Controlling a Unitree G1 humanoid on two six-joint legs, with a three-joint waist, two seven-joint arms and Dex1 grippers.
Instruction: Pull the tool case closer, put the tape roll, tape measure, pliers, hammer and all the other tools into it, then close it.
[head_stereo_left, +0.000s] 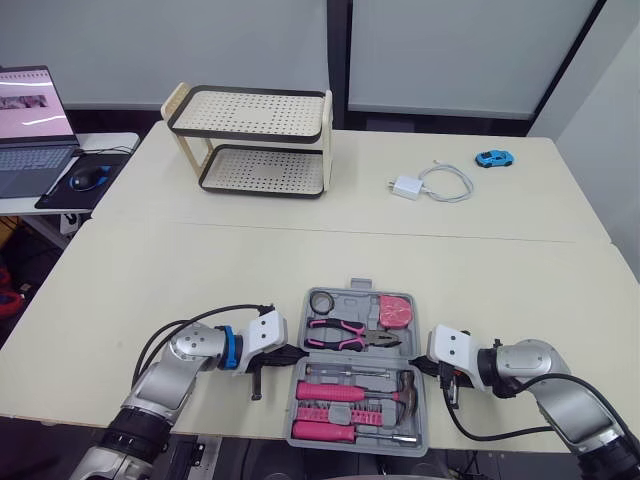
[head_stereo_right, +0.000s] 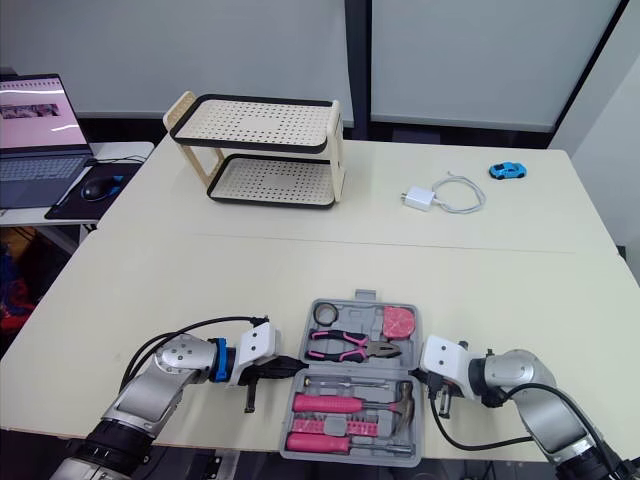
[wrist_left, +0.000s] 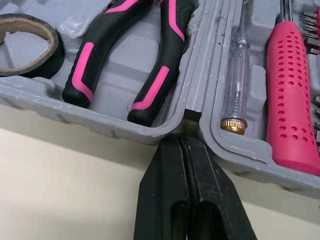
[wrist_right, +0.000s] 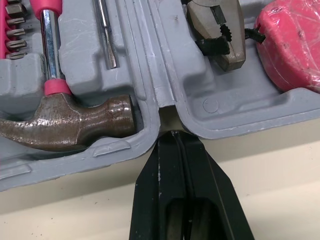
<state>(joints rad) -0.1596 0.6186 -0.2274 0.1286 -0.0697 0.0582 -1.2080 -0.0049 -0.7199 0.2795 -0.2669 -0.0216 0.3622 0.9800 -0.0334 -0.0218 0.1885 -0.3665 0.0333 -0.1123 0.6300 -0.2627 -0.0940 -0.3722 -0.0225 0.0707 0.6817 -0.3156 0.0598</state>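
Cream table (head_stereo_left: 200, 270) | one tool case (head_stereo_left: 352, 300), open | left pincer (wrist_left: 181, 139) together | right pincer (wrist_right: 175, 135) together

The open tool case (head_stereo_left: 297, 388) lies flat between the two claws. The left gripper (head_stereo_left: 290, 357) meets its left edge at the hinge line and the right gripper (head_stereo_left: 425, 368) meets its right edge. Just beyond the left gripper are the tape roll (head_stereo_left: 322, 301) and the pliers (head_stereo_left: 345, 334).

Matt moulded plastic tool case (wrist_left: 115, 60); tarnished metal hammer (wrist_right: 65, 122) head.
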